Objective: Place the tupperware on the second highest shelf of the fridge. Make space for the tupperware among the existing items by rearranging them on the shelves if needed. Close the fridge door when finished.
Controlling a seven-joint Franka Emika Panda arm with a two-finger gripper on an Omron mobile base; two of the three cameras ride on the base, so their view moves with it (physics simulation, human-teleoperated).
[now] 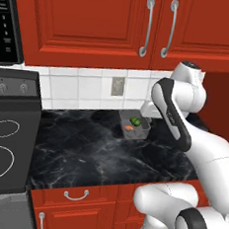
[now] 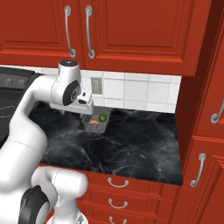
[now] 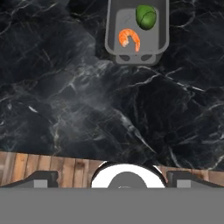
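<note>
The tupperware (image 3: pixel 124 19) is a grey open box on the black marble counter (image 3: pixel 65 87). It holds an orange shrimp (image 3: pixel 129 38) and a green round food (image 3: pixel 146 16). It stands near the back wall, seen in the left base view as the tupperware (image 1: pixel 143 130) and in the right base view as the tupperware (image 2: pixel 99 128). My gripper (image 3: pixel 113 177) hovers above the counter, nearer the front edge than the box, pointing down. Its jaws are wide open with nothing between them. The fridge, its shelves and its door are out of view.
A black stove (image 1: pixel 4 145) adjoins the counter on the left. Red wall cabinets (image 1: pixel 96 20) hang overhead, and a tall red cabinet (image 2: pixel 210 131) closes the counter's right end. A wall outlet (image 1: pixel 118 86) sits behind the box. Red drawers (image 2: pixel 118 183) lie below the counter edge.
</note>
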